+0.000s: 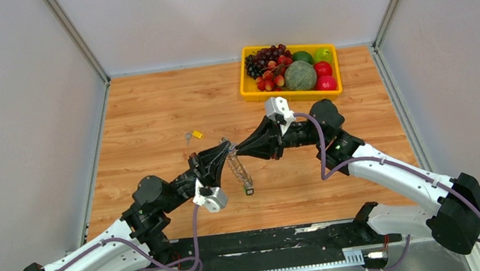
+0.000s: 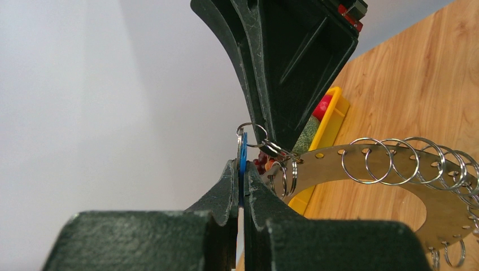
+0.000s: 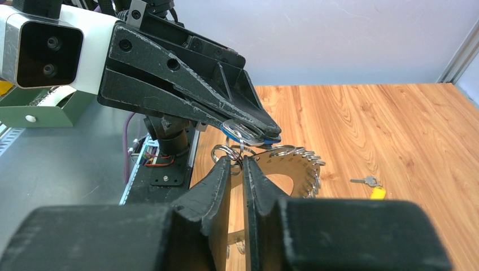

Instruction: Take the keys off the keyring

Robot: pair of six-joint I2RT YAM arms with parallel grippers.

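The keyring (image 1: 238, 169) hangs on edge between my two grippers above the table; the left wrist view shows it as a flat grey plate (image 2: 339, 169) fringed with silvery loops. My left gripper (image 1: 227, 150) is shut on a blue-headed key (image 2: 242, 149) that is still hooked to a loop. My right gripper (image 1: 239, 151) is closing on the keyring's rim at a small loop (image 3: 226, 152). A dark-headed key (image 1: 249, 191) dangles from the ring's low end. A yellow-headed key (image 1: 194, 136) lies loose on the table and also shows in the right wrist view (image 3: 373, 191).
A yellow bin (image 1: 245, 87) of fruit stands at the back right of the wooden table. Grey walls enclose the left, right and far sides. A black rail (image 1: 272, 243) runs along the near edge between the arm bases.
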